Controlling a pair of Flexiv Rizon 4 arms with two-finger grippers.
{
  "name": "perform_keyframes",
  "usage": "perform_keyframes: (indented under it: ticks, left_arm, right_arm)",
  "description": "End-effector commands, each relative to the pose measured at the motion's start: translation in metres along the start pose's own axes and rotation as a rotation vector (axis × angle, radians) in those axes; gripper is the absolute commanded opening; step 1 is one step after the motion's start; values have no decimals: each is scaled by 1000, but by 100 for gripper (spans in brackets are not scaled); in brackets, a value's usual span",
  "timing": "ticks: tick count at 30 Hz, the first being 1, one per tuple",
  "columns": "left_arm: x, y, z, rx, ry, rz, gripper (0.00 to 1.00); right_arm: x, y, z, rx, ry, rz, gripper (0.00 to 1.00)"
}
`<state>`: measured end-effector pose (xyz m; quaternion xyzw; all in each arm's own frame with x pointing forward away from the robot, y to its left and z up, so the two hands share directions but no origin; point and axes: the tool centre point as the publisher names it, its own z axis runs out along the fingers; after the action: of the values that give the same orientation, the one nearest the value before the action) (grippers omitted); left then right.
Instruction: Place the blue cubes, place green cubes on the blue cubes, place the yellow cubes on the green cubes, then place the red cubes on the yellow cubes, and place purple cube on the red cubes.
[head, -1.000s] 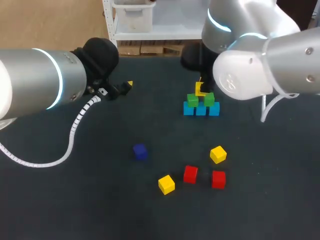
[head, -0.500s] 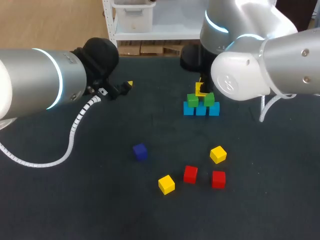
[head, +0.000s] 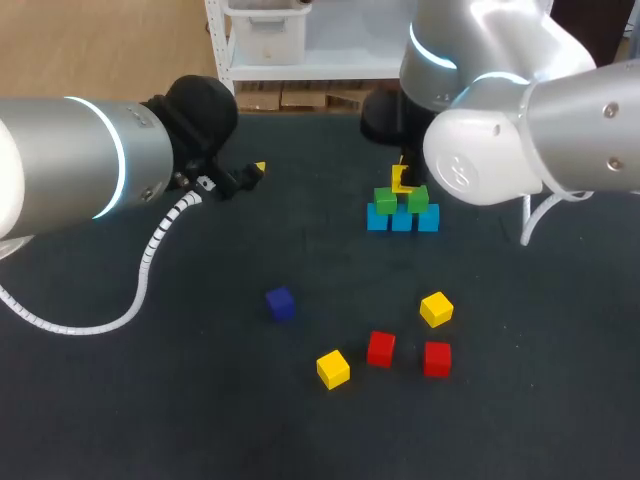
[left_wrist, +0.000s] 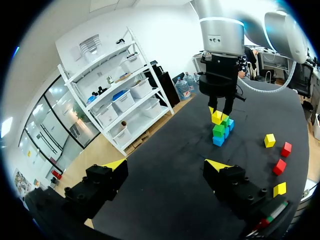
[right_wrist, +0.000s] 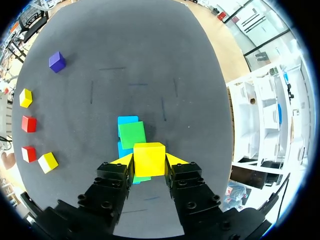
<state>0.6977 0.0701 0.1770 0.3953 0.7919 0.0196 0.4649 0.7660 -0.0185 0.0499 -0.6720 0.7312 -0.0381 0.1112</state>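
Three blue cubes (head: 402, 220) stand in a row at the back of the table, with two green cubes (head: 386, 199) on top. My right gripper (right_wrist: 149, 161) is shut on a yellow cube (right_wrist: 149, 158) just above the green cube (right_wrist: 132, 134); in the head view that yellow cube (head: 401, 180) sits over the gap between the greens. Two loose yellow cubes (head: 436, 309), two red cubes (head: 381, 348) and a purple cube (head: 280, 303) lie nearer the front. My left gripper (left_wrist: 166, 167) hangs open and empty at the back left, well away from the stack (left_wrist: 220, 131).
The dark table top (head: 200, 400) stretches wide around the loose cubes. My left arm's white cable (head: 150, 260) drapes over the left side. A black round wrist part sits above my right gripper.
The right arm's elbow has shifted slightly; the held yellow cube stays over the green cubes. The left arm has not moved.
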Motion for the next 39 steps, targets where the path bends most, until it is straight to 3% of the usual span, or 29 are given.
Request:
perform_keyframes:
  ticks: [1, 26, 39]
  left_arm:
    - [0, 0, 1, 1, -2, -1, 100]
    - [0, 0, 1, 1, -2, -1, 100]
    - [0, 0, 1, 1, -2, -1, 100]
  right_arm:
    - [1, 4, 1, 4, -1, -2, 7]
    - [4, 20, -15, 32, -17, -27, 8]
    - [2, 23, -10, 21, -18, -34, 12]
